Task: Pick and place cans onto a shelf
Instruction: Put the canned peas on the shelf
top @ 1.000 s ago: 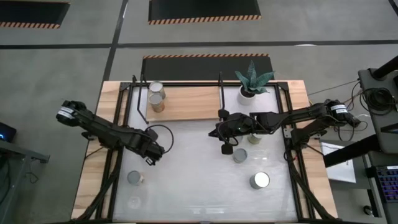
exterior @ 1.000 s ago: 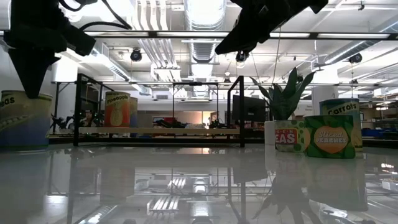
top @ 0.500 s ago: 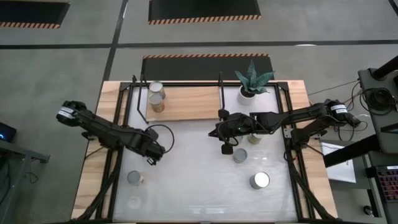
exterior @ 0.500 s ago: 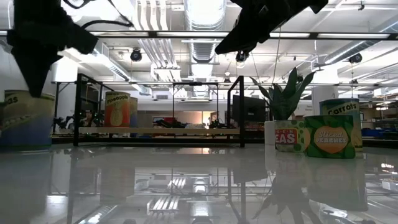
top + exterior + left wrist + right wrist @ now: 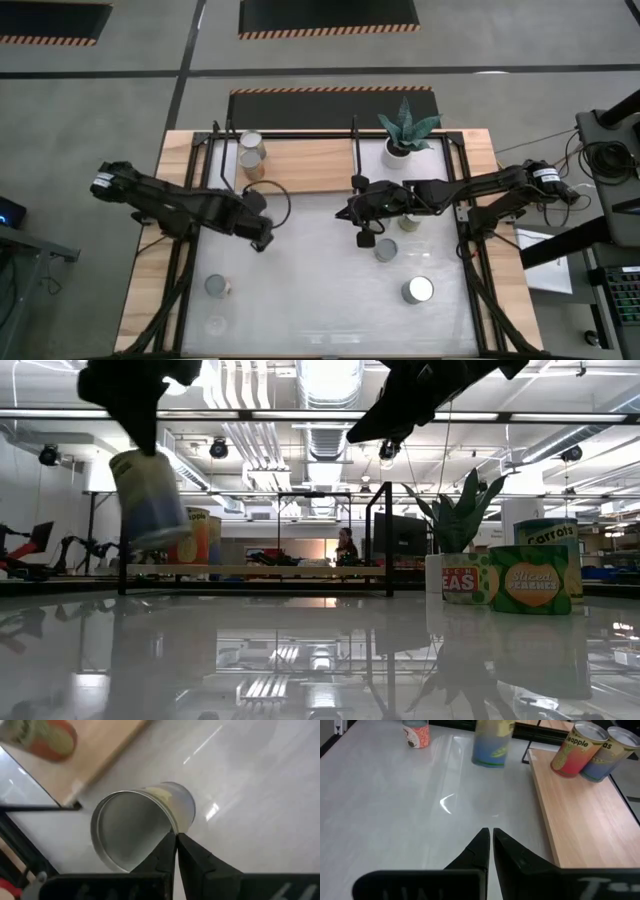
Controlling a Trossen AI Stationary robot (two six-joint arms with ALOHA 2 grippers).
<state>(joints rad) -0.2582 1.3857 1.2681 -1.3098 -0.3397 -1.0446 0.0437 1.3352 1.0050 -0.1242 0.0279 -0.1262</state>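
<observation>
Left arm: I see it stretched well above the white worktop [image 5: 320, 280] toward the light wooden shelf [image 5: 305, 165].
Left pincer [image 5: 175, 837]: clamped on a blue and yellow can [image 5: 150, 495], lifted and tilted.
Right pincer [image 5: 490, 832]: closed, empty, hovering mid-worktop.

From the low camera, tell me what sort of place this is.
Probably a robotics lab or workshop: bare ceiling ducts, a person at a bench behind the shelf.
</observation>
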